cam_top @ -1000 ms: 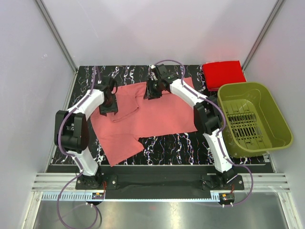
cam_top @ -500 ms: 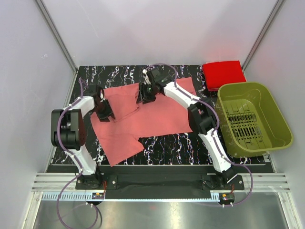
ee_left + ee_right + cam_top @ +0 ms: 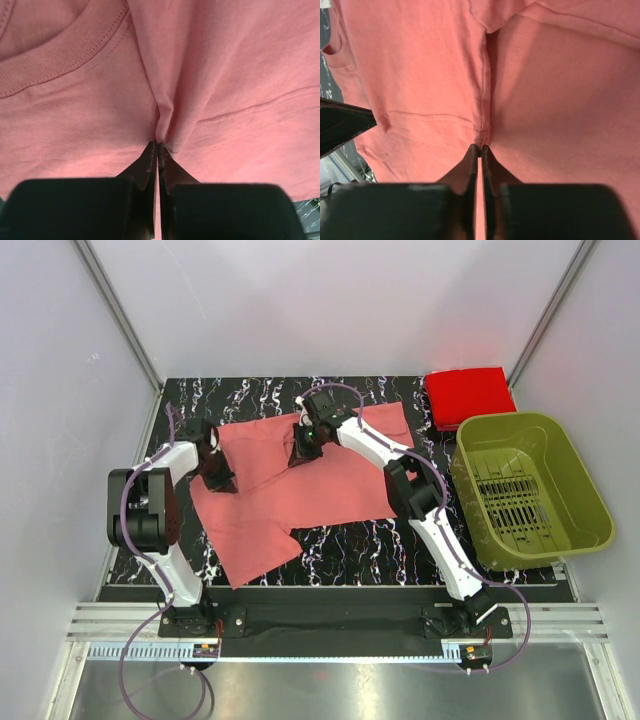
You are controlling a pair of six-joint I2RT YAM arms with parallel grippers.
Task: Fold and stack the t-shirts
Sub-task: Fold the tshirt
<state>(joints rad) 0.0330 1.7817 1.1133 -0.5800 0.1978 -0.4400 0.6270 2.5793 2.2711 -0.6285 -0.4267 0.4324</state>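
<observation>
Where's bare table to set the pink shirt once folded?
Bare table between the pink shirt and the front edge; a thin strip behind it. Crowded right: red shirt, basket.

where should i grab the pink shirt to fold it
Come from above and pinch up a ridge of cloth at two spots, since the pink shirt lies flat on the table, probably with no edge to get under. The left end effector is shut near the collar, the right end effector on a seam.
</observation>
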